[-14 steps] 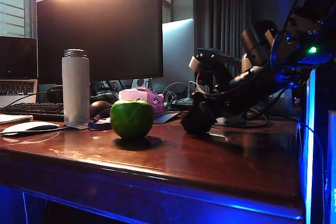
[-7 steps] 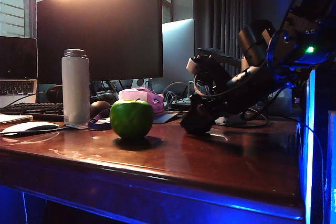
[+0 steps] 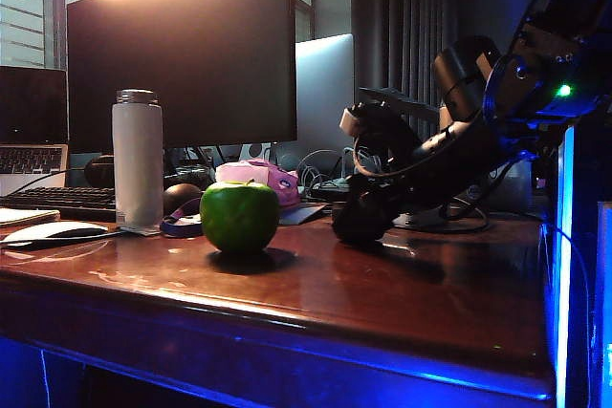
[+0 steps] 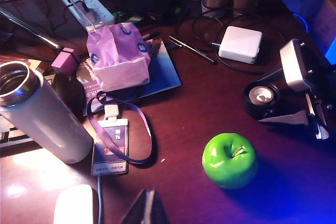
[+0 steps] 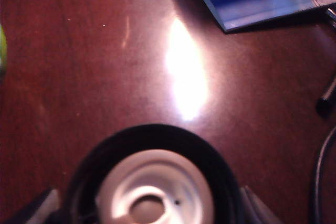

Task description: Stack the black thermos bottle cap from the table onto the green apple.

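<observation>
One cap [image 4: 262, 96], hollow up, between right gripper's [image 4: 273, 92] spread jaws; left gripper [image 4: 148, 208], above table [image 4: 184, 124], unreadable.

Right gripper [image 3: 361, 222] sits low on the table [image 3: 316, 284], to the right of the green apple [image 3: 239, 217], and shifts only slightly across the 3 exterior frames. Its wrist turns a little, so the upper housing leans a touch further left than 1 second ago. The jaws, spread wide either side of the black thermos bottle cap [image 5: 155, 182], narrow a trace; contact can't be told.
</observation>
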Robot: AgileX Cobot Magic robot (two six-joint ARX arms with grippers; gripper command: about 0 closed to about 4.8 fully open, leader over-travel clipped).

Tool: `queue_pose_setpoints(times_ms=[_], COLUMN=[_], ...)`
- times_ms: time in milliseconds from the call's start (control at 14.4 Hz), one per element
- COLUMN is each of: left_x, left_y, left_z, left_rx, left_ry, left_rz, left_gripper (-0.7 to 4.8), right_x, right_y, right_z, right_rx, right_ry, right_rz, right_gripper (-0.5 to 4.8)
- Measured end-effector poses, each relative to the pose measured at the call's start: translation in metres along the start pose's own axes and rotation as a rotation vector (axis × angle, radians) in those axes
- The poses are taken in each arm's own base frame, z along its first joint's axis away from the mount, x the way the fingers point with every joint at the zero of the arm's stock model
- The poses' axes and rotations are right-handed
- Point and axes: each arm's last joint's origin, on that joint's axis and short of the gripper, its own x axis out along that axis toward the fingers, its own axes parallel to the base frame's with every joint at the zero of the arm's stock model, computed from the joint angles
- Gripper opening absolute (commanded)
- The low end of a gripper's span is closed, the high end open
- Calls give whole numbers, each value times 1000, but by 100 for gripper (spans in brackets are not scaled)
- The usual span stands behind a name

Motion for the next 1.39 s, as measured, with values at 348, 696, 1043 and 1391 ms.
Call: queue_pose_setpoints(times_ms=[348, 696, 1043, 1391], left_x=[0, 0, 0, 0], left_y=[0, 0, 0, 0], left_z=[0, 0, 0, 0], left_rx=[0, 0, 0, 0], left_ry=[0, 0, 0, 0], left_rz=[0, 0, 0, 0], left_gripper=[-4, -4, -4, -4], right_x=[0, -11, -37, -33], right_y=[-1, -3, -2, 9], right_z=[3, 19, 56, 94], right_rx=[-19, -37, -3, 44], right_ry=[-35, -77, -192, -164], right_rz=[-17, -39, -47, 53], right_gripper=[314, 314, 314, 314])
